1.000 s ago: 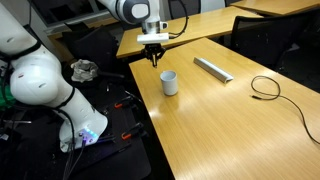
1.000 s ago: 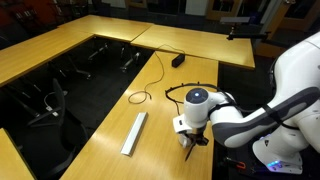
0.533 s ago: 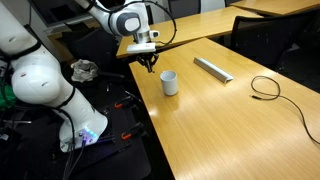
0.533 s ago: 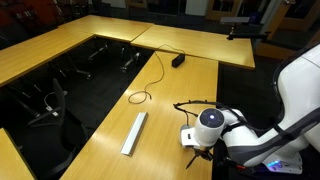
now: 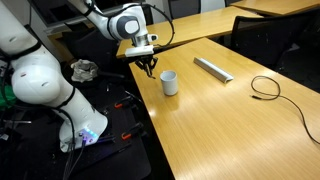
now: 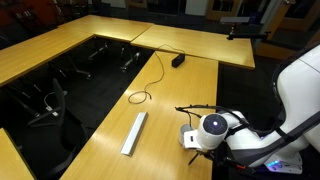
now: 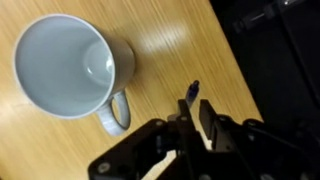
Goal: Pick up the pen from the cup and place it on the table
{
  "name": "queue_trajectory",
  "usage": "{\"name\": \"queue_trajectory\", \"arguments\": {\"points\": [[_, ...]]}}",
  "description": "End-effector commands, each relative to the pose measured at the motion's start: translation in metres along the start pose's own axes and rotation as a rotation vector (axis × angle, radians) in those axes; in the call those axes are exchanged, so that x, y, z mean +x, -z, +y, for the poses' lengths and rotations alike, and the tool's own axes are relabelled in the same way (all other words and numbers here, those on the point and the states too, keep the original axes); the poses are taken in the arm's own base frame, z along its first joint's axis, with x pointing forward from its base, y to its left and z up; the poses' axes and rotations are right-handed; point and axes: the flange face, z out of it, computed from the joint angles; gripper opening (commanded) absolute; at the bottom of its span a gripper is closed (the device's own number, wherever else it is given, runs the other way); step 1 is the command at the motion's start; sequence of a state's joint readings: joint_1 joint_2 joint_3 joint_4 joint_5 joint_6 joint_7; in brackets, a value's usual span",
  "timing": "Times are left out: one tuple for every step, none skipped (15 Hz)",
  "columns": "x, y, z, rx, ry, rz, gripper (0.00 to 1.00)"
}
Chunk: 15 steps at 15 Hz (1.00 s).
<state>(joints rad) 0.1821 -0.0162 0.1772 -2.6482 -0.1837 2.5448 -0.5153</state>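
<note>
The white cup (image 5: 170, 82) stands on the light-wood table (image 5: 220, 125) near its edge. In the wrist view the cup (image 7: 65, 65) is empty and has a small handle. My gripper (image 5: 148, 67) hangs beside the cup, over the table's edge strip, and is opening around the dark pen (image 7: 191, 96). The pen's tip sticks out between the jaws (image 7: 193, 115) toward the tabletop (image 7: 170, 35). In an exterior view my wrist (image 6: 210, 130) hides part of the cup.
A flat grey bar (image 5: 212, 68) lies beyond the cup and shows in both exterior views (image 6: 134, 132). A black looped cable (image 5: 265, 88) lies further along the table. The dark table edge and a drop to a cluttered floor (image 5: 110, 110) are right beside my gripper.
My gripper has moved from above the cup sideways toward the table edge and come lower, carrying the pen. The cup has not moved.
</note>
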Motion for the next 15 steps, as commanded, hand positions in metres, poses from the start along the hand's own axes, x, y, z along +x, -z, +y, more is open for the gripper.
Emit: {"name": "queue_trajectory", "arguments": {"points": [[-0.001,0.002,0.0,-0.012,0.013,0.009,0.51],[-0.001,0.001,0.0,-0.005,0.018,0.01,0.59],[-0.001,0.001,0.0,-0.001,0.026,0.009,0.66],[-0.001,0.002,0.001,0.0,0.027,0.009,0.75],[-0.001,0.003,0.001,0.007,0.033,0.009,0.81],[-0.001,0.004,0.001,0.011,0.046,0.008,0.88],[0.0,0.005,0.002,0.03,0.061,0.002,0.96],[0.0,0.006,0.001,0.066,0.087,-0.006,0.99],[-0.001,0.009,0.002,0.078,0.103,-0.007,1.0],[-0.002,0.014,0.003,0.093,0.129,-0.003,1.0],[-0.002,0.02,0.006,0.091,0.138,-0.002,1.0],[-0.002,0.028,0.007,0.092,0.161,0.005,1.0],[-0.002,0.035,0.009,0.086,0.17,0.009,1.0],[0.0,0.044,0.01,0.085,0.19,0.012,1.0],[0.0,0.051,0.011,0.08,0.202,0.013,1.0]]}}
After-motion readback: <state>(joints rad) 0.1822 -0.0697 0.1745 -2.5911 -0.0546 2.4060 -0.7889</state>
